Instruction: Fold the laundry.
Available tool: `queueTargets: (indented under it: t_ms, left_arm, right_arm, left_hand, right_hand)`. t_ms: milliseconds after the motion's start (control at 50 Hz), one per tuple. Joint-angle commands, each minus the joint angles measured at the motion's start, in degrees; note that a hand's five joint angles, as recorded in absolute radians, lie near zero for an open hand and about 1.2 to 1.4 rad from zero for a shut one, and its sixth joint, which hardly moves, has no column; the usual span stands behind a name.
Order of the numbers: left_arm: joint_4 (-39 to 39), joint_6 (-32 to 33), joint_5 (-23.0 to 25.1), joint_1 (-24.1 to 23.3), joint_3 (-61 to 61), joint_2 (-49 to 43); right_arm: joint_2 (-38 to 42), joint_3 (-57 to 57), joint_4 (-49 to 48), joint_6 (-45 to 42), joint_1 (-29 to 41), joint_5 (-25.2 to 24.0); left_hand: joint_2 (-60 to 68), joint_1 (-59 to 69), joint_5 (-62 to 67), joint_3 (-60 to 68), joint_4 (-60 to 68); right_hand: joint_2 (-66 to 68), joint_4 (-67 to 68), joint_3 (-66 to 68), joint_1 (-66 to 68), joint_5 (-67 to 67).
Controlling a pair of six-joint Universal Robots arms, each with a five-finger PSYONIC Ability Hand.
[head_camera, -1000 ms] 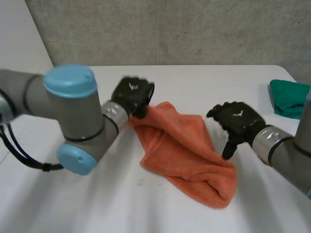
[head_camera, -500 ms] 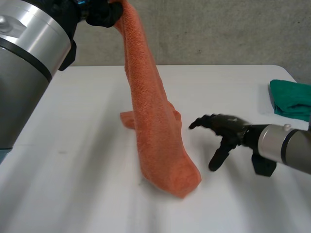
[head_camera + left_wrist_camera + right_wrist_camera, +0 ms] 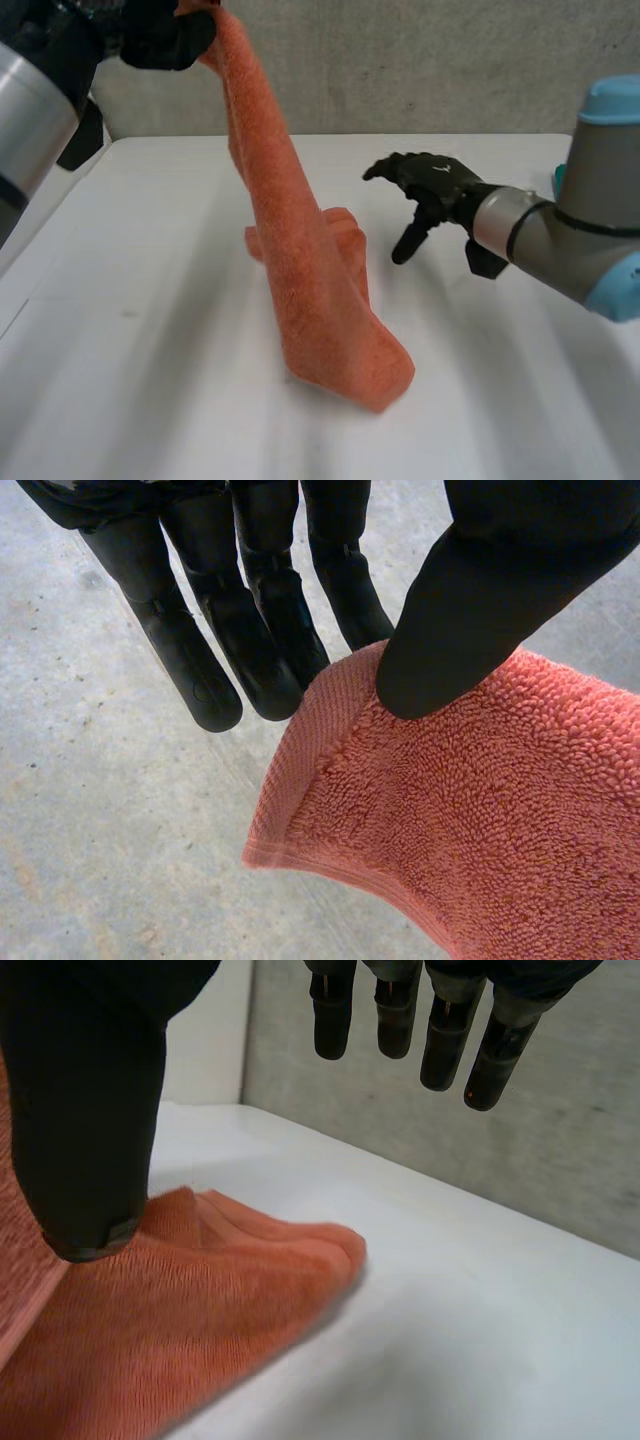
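Orange towel (image 3: 320, 300) hanging from one end, bottom end bunching on the table

Closest bit of it is sitting in a folded heap on the white table (image 3: 130, 380), and from there it's stretching upward in one long strip. Right hand (image 3: 432, 183) is hovering over the table just beside the towel, fingers loosely spread, holding nothing and not touching the cloth. Further back and way up high, left hand (image 3: 160, 35) is pinching the hemmed edge near a corner between thumb and fingers.

We see the white table (image 3: 150, 350) carrying the bunched lower end of the orange towel (image 3: 300, 260) near its middle.
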Motion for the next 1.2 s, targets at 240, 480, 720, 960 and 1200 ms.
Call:
queueTargets:
  t_ms: [240,480,720,960,1200]
  left_arm:
    - [0.4,-0.1,0.1,2.0,-4.7,6.4]
    - [5.0,0.2,0.1,10.6,-3.4,-0.4]
    - [8.1,0.6,0.1,13.6,5.4,-16.1]
    - [6.5,4.8,0.1,12.8,-6.5,-22.0]
    - [5.1,19.7,-0.7,12.1,-20.5,-18.9]
  right_arm:
    - [29.1,-24.5,9.5,-13.2,11.3,-7.6]
    - [16.4,-30.0,2.3,-9.3,6.0,8.2]
    - [-8.0,-2.7,-2.8,-14.0,0.5,8.1]
    - [-15.4,25.3,7.2,-43.2,2.0,9.4]
    - [-14.9,21.3,4.3,-36.8,-2.3,10.0]
  left_hand:
    - [11.4,15.2,15.2,11.7,11.3]
    - [11.4,15.2,15.2,11.7,11.3]
    - [11.4,15.2,15.2,11.7,11.3]
    - [11.4,15.2,15.2,11.7,11.3]
    - [-45.1,-41.3,-41.3,-44.8,-45.2]
  right_hand:
    - [-2.5,-3.3,-2.2,-1.6,-3.7]
    - [67.5,66.7,67.8,68.4,66.3]
    - [67.5,66.7,67.8,68.4,66.3]
    - [21.1,20.3,21.4,22.0,20.0]
    - [-2.5,-3.3,-2.2,-1.6,-3.7]
